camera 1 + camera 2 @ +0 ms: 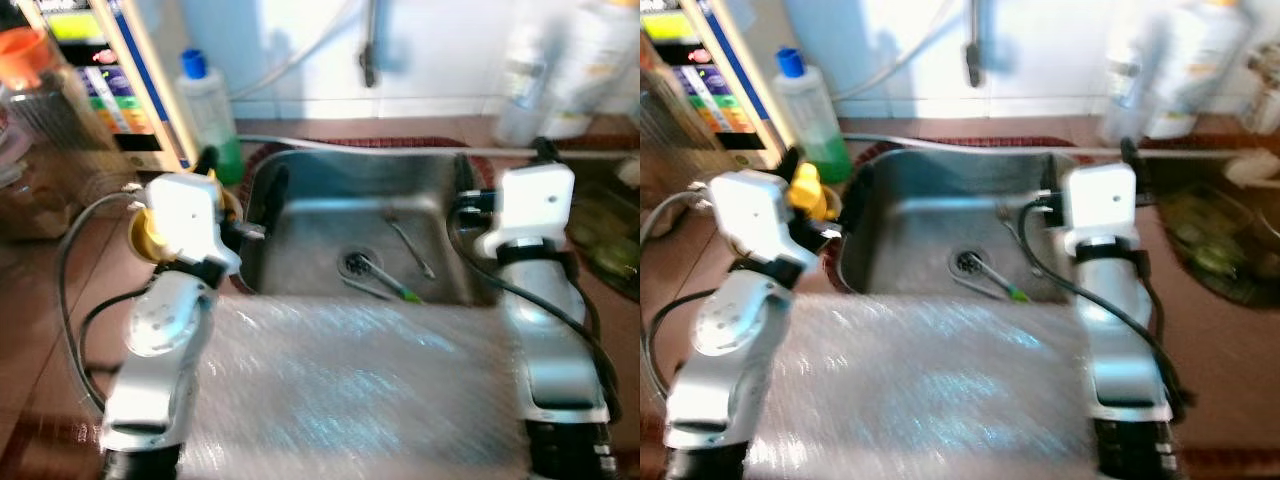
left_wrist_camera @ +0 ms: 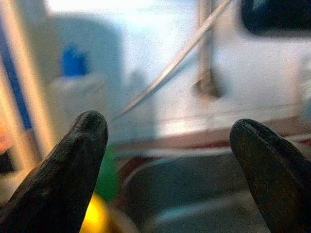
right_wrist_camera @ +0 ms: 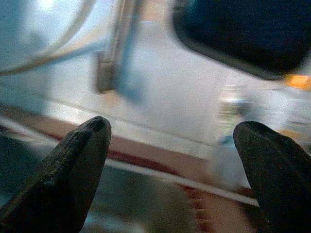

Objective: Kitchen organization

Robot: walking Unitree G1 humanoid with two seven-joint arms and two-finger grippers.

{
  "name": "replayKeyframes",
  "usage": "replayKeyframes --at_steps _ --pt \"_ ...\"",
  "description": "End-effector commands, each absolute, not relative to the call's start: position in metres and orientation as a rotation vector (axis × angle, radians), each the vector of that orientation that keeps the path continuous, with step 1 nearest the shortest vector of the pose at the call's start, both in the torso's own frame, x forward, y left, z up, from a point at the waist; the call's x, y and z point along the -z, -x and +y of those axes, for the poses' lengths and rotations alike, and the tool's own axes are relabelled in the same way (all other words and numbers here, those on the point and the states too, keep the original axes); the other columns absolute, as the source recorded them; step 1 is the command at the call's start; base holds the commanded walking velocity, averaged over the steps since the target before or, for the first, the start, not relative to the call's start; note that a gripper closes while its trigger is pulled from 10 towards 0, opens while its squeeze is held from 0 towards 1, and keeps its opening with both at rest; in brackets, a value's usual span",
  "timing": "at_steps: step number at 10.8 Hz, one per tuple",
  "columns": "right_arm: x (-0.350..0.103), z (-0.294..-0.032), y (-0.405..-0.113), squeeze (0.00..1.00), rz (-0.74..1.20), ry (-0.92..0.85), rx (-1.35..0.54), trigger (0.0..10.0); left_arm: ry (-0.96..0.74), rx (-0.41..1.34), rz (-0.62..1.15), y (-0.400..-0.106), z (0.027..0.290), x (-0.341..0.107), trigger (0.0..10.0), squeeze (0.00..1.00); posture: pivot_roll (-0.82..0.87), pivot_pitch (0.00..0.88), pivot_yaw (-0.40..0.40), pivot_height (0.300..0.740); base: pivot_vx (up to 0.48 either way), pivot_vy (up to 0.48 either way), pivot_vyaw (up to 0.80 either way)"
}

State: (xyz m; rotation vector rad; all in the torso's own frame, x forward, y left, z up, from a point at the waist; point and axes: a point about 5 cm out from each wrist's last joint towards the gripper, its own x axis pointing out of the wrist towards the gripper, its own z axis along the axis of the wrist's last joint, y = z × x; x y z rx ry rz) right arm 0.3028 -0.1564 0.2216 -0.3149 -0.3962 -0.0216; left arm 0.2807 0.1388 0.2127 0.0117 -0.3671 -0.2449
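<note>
Both my left fingers [image 2: 90, 160] and right fingers [image 3: 80, 170] gape wide, empty. The utensils [image 1: 385, 275] lie in the sink [image 1: 300, 215] below (blurred); I should steady before lowering.

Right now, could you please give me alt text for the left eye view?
A steel sink holds a few utensils near the drain, flanked by two raised silver arms. A green-filled bottle stands at its left corner.

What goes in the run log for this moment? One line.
left gripper: open, over sink left edge | right gripper: open, over right edge | utensils in basin | green bottle behind
</note>
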Motion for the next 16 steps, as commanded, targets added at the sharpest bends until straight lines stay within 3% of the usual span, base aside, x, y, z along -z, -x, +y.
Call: replayKeyframes --at_steps 1,8,10,12,16 --pt "-0.222 -0.160 -0.302 0.00 -0.393 0.319 0.030 10.0 -0.011 0.246 -0.382 -0.278 0.139 -0.215 10.0 0.00 -0.10 0.160 0.062 0.740 0.000 0.000 0.00" --pt "-0.214 -0.145 -0.297 0.00 -0.369 0.268 -0.045 10.0 -0.124 0.165 -0.323 -0.279 0.156 -0.209 10.0 0.00 -0.08 0.181 0.081 0.740 0.000 0.000 0.00" --pt "-0.208 -0.131 -0.295 0.00 -0.325 0.190 -0.199 10.0 -0.152 0.135 -0.310 -0.283 0.167 -0.210 10.0 0.00 -0.09 0.191 0.087 0.740 0.000 0.000 0.00" --pt "-0.204 -0.113 -0.295 0.00 -0.262 0.137 -0.420 10.0 -0.197 0.206 -0.111 -0.289 0.187 -0.186 10.0 0.00 -0.09 0.198 0.083 0.740 0.000 0.000 0.00" --pt "-0.209 -0.107 -0.296 0.00 -0.267 0.159 -0.534 10.0 -0.194 0.306 -0.060 -0.277 0.225 -0.194 10.0 0.00 -0.08 0.190 0.068 0.740 0.000 0.000 0.00"
